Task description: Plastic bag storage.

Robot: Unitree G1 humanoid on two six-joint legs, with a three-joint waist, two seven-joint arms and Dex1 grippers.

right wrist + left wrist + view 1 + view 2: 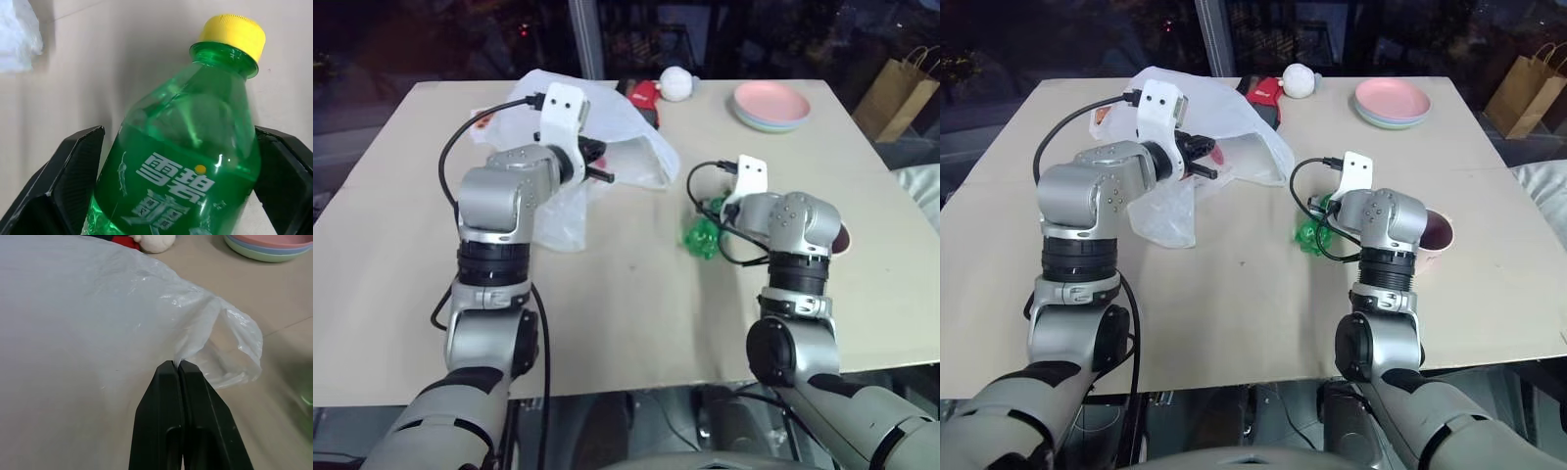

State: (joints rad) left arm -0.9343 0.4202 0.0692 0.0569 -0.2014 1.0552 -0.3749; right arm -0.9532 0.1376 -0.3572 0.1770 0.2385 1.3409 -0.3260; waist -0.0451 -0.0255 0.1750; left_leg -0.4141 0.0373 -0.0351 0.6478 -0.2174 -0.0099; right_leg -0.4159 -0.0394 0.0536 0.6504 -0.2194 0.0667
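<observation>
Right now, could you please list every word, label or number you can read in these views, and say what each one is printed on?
"雪碧": white characters on the green bottle, lying between the open fingers of the right hand.
Smaller white print below it on the bottle: cut off, unreadable.
Red item behind the plastic bag: any print is too small to read.

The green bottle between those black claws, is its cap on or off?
On. The green bottle has its yellow cap seated on the neck, and it sits between the open fingers of the right gripper.
</observation>
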